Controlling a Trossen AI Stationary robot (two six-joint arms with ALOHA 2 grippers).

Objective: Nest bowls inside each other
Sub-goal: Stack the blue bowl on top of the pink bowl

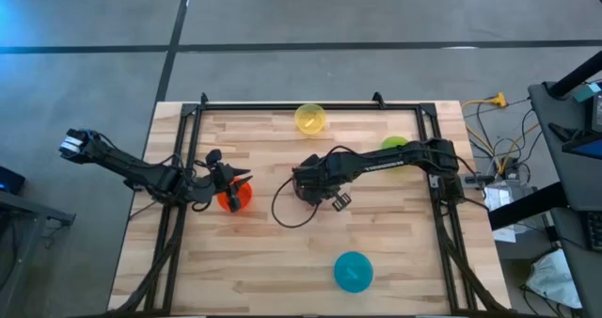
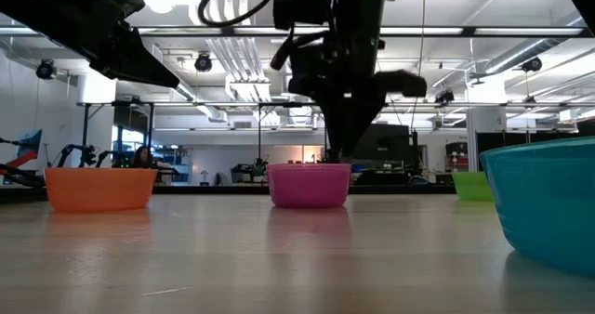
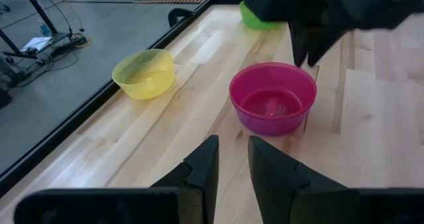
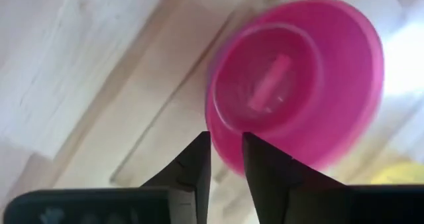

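Pink bowl (image 3: 273, 98) under right end effector (image 4: 225, 148)

The right end effector (image 4: 225, 159) hangs over the wooden table (image 4: 86, 78), its two dark fingers (image 4: 192, 168) nearly together at the rim of the pink bowl (image 4: 298, 78), whose inside faces the camera.

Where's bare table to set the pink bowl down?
Free: between the orange bowl and teal bowl, and right of the teal one. Crowded: mid-table, where the right gripper hangs over the pink bowl, and the yellow bowl and green bowl beyond.
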